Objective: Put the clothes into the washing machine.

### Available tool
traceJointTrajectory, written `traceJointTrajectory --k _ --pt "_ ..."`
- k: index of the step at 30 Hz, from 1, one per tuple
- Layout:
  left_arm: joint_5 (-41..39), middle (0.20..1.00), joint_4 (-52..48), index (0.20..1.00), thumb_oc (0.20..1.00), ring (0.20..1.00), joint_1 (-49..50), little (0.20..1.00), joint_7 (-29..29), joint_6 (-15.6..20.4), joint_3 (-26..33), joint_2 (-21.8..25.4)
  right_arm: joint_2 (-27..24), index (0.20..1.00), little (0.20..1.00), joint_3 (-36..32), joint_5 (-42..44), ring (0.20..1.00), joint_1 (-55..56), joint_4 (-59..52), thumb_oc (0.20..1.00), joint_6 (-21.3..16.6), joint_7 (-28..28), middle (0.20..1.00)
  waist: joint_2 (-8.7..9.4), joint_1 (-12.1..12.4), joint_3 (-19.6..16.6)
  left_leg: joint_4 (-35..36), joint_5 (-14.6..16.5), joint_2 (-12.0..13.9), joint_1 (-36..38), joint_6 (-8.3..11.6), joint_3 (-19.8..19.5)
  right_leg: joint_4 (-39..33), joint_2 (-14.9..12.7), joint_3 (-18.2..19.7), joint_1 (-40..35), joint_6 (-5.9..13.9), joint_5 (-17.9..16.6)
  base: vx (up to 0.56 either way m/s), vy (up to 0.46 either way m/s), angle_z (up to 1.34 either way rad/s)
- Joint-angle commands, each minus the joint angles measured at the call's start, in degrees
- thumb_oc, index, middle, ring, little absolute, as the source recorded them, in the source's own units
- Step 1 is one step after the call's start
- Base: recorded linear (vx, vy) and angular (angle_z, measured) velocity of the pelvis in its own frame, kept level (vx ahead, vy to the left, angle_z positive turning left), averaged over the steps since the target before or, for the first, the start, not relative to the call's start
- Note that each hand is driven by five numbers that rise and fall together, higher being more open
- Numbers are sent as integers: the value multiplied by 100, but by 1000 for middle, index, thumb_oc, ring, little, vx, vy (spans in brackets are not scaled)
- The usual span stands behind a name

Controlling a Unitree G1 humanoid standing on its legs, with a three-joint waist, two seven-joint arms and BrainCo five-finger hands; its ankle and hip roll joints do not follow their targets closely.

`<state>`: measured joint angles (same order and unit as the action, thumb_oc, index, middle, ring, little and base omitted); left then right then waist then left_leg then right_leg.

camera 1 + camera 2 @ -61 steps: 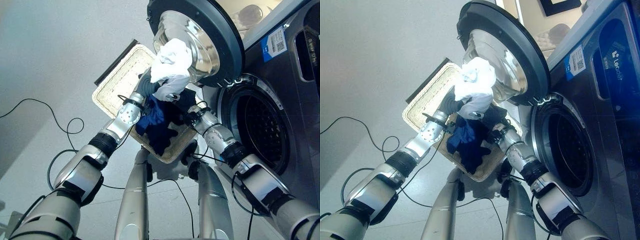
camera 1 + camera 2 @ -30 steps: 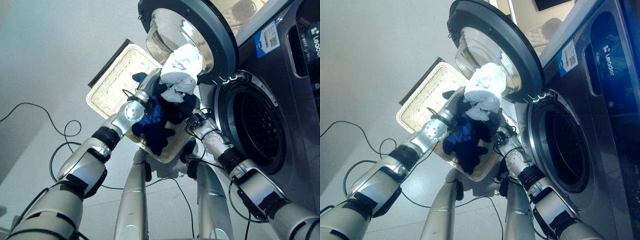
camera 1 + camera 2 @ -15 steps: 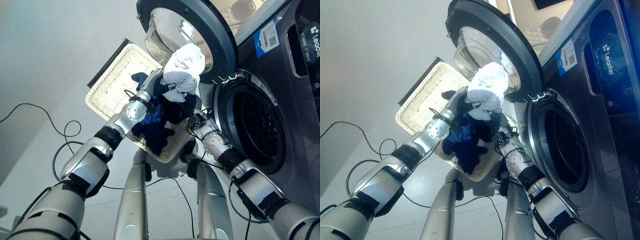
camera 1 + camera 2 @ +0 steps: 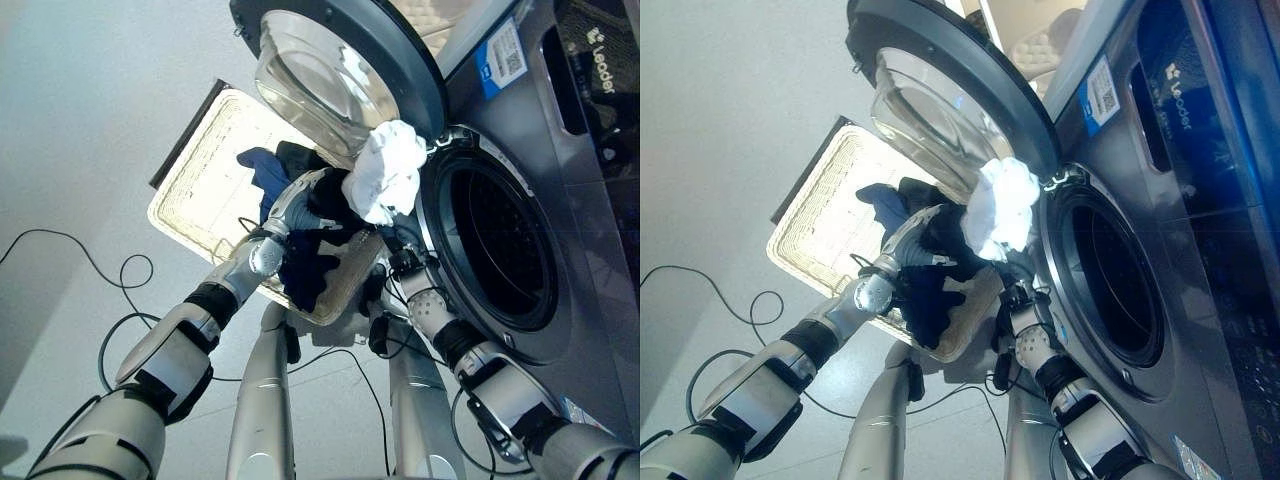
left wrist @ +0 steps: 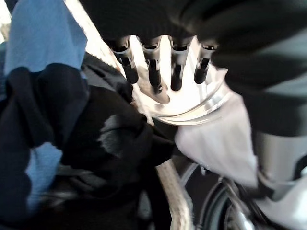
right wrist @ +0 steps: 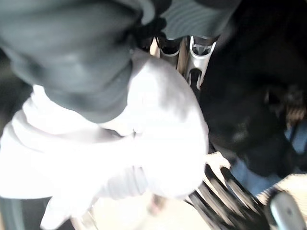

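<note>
A bunched white cloth (image 4: 385, 178) hangs at the left rim of the washing machine's round drum opening (image 4: 490, 250). My left hand (image 4: 305, 205) reaches up to it from the basket side, and in the left wrist view its fingers (image 5: 156, 72) are spread beside the white cloth (image 5: 216, 139). Just below the cloth, by the drum rim, is my right hand (image 4: 403, 262); its wrist view has the white cloth (image 6: 144, 158) pressed close against it. Dark and blue clothes (image 4: 300, 270) lie heaped in the wicker basket (image 4: 195, 195).
The machine's round door (image 4: 340, 60) stands swung open above the basket, its glass bowl facing the hands. The grey machine front (image 4: 590, 200) takes up the right side. Grey floor (image 4: 90, 120) spreads to the left of the basket.
My right hand has carried the white cloth rightwards, from in front of the door glass to the drum opening's rim. The camera has shifted too. The right hand is now by the drum rim.
</note>
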<state>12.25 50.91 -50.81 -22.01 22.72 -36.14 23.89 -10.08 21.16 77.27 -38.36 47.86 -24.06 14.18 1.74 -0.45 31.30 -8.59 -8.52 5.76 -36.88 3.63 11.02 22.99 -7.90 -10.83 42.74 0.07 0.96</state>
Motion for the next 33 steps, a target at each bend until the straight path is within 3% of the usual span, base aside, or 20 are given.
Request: traceJointTrajectory --k 1,8,13,15,17,25,29,33 --pt "-69 1000 -68 1000 1000 1000 -2 1000 -507 62 407 -155 -168 200 200 -277 258 200 -65 -333 200 -503 274 200 -366 -163 -150 -117 394 -285 -22 209 201 -300 45 -330 -150 718 -219 9 44 -16" --pt "-565 1000 171 1000 1000 1000 108 1000 -1393 -257 763 0 -182 200 200 -876 1482 200 149 233 200 -749 385 200 -397 -247 -150 -94 415 -301 30 216 257 -354 108 -221 -188 731 -207 11 36 -13" --pt "-757 1000 231 1000 1000 1000 147 1000 -1658 -331 909 -6 -165 200 200 -1050 1667 200 145 366 200 -828 349 200 -411 -253 -150 -99 429 -303 51 215 274 -366 110 -213 -213 726 -196 6 11 -7" --pt "-1203 1000 413 1000 1000 1000 282 1000 -1940 -309 1321 -129 -199 200 200 -1668 2343 200 8 720 200 -985 431 200 -458 -230 -150 -153 437 -313 3 224 267 -340 110 -219 -190 705 -197 0 0 0" --pt "-1291 1000 425 1000 1000 1000 310 1000 -1848 -297 1381 -171 -237 200 200 -1824 2360 200 -59 813 200 -1000 378 200 -477 -215 -150 -158 443 -324 -9 220 255 -339 103 -229 -189 707 -197 0 0 0" --pt "-1509 1000 289 1000 1000 1000 281 1000 -1684 -149 1328 -213 -803 200 200 -2451 2909 200 -735 1437 200 -329 -212 200 -562 -67 -150 -245 474 -368 -218 204 167 -249 34 -311 -13 712 -223 7 -32 1" --pt "-1504 1000 148 1000 1000 1000 348 1000 -1546 -253 1173 -284 -947 200 200 -2661 3526 200 -983 1525 200 -607 -143 200 -610 10 -150 -301 564 -410 -264 200 77 -162 -20 -347 33 738 -175 9 -50 5" --pt "-1084 1000 45 1000 1000 1000 275 1000 -1576 -574 812 -306 -1082 200 200 -2985 3573 200 -1355 1320 200 -1147 -527 200 -665 89 -150 -333 529 -441 -451 174 3 -138 -80 -416 206 740 -287 -4 -67 14"
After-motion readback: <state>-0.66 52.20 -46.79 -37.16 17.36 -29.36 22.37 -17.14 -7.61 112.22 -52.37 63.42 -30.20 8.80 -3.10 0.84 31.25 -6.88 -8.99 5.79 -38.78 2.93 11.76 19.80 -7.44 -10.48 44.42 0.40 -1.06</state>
